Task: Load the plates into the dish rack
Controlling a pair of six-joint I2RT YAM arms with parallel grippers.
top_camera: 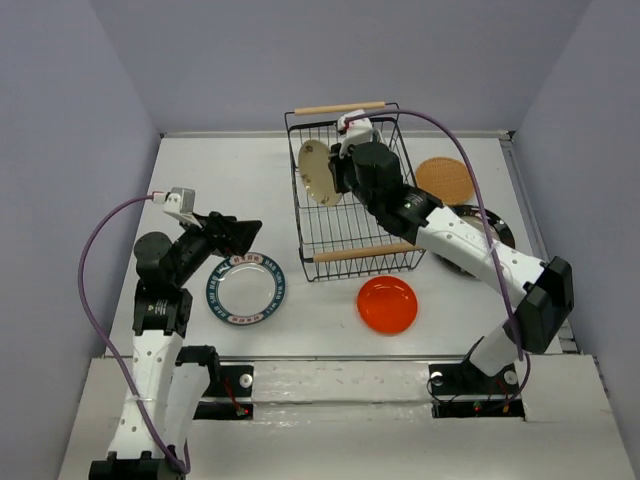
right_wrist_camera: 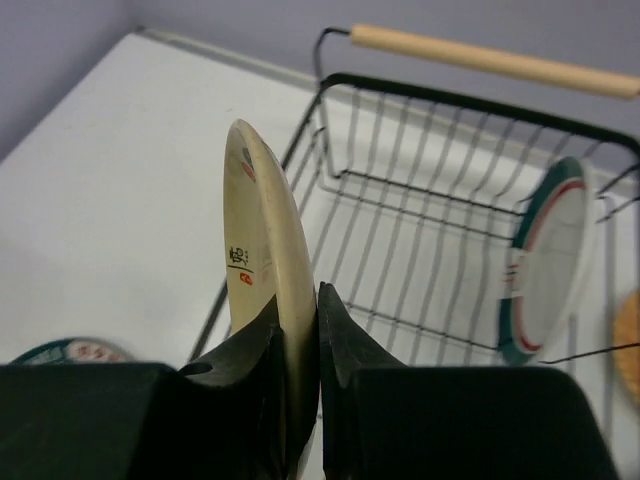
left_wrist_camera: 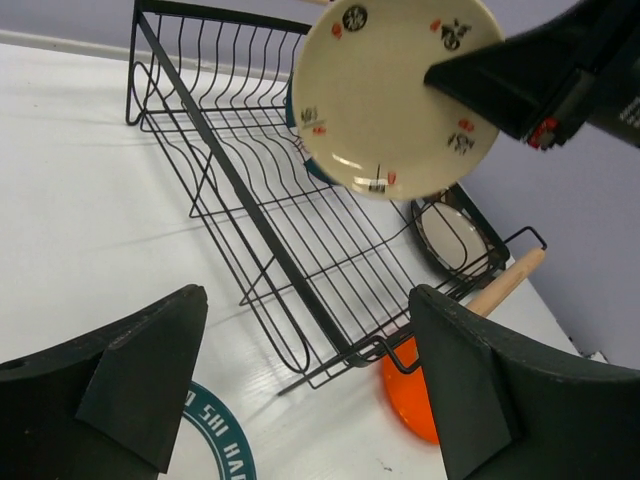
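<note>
My right gripper (right_wrist_camera: 318,300) is shut on the rim of a beige plate (right_wrist_camera: 262,230), which stands on edge over the left side of the black wire dish rack (top_camera: 345,215). From the left wrist view the beige plate (left_wrist_camera: 395,95) shows its face above the rack (left_wrist_camera: 290,240). A green-rimmed plate (right_wrist_camera: 548,265) stands upright inside the rack. My left gripper (left_wrist_camera: 305,330) is open and holds nothing, hovering over another green-rimmed plate (top_camera: 246,289) lying flat left of the rack. An orange-red plate (top_camera: 387,304) lies in front of the rack.
A tan woven plate (top_camera: 445,180) lies right of the rack. A black-rimmed plate (top_camera: 490,232) sits partly under my right arm. The rack has pale wooden handles at the far (top_camera: 340,107) and near (top_camera: 362,252) ends. Purple walls enclose the table.
</note>
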